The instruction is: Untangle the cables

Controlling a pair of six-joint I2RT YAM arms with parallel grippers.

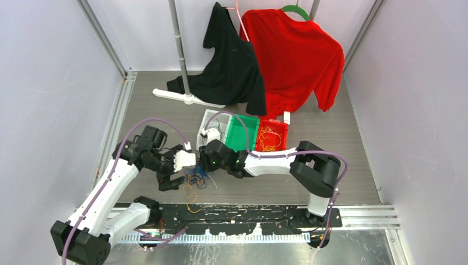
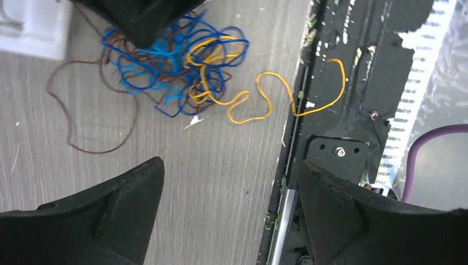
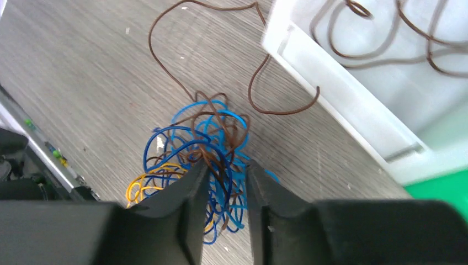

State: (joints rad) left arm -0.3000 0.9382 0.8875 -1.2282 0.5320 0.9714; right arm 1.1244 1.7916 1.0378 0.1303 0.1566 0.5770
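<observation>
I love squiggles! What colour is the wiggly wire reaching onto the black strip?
That thin wiggly wire is yellow-orange; left wrist view shows it best.

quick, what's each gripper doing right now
left gripper: open, holding nothing
right gripper: closed on strands of the cables

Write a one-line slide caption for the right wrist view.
Right gripper pinches strands of the cable tangle beside a white bin.

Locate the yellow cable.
In the left wrist view, the yellow cable snakes right from the tangle, crossing the table edge onto the black base plate.
</observation>
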